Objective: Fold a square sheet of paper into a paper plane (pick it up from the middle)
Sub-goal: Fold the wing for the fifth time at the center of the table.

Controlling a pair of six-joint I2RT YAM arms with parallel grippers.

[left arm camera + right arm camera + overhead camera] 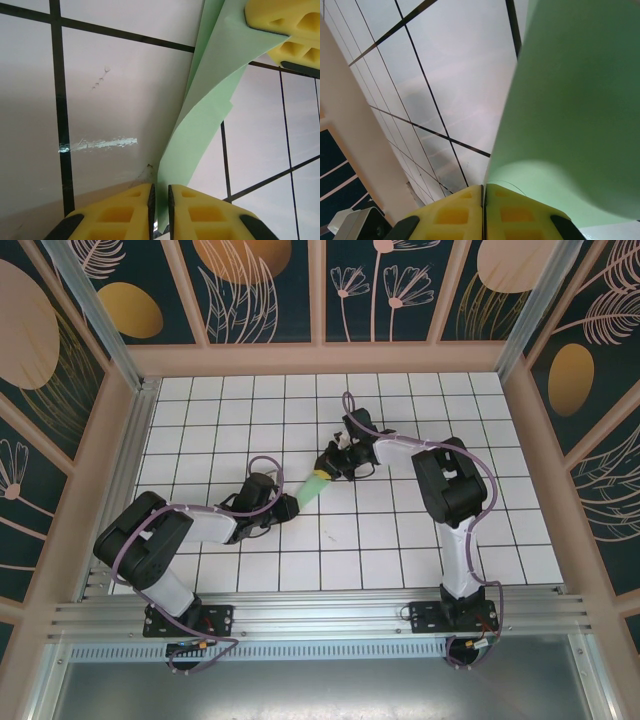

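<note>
Your left arm (190,530) and right arm (445,490) look identical: chunky black joints with white links in between. A thin lilac cable (346,403) loops along each one. The bases (190,620) are black and sit on the near rail. The fingers (115,215) are yellow foam blocks with moulded square pockets and dark trim at the near corners.
</note>
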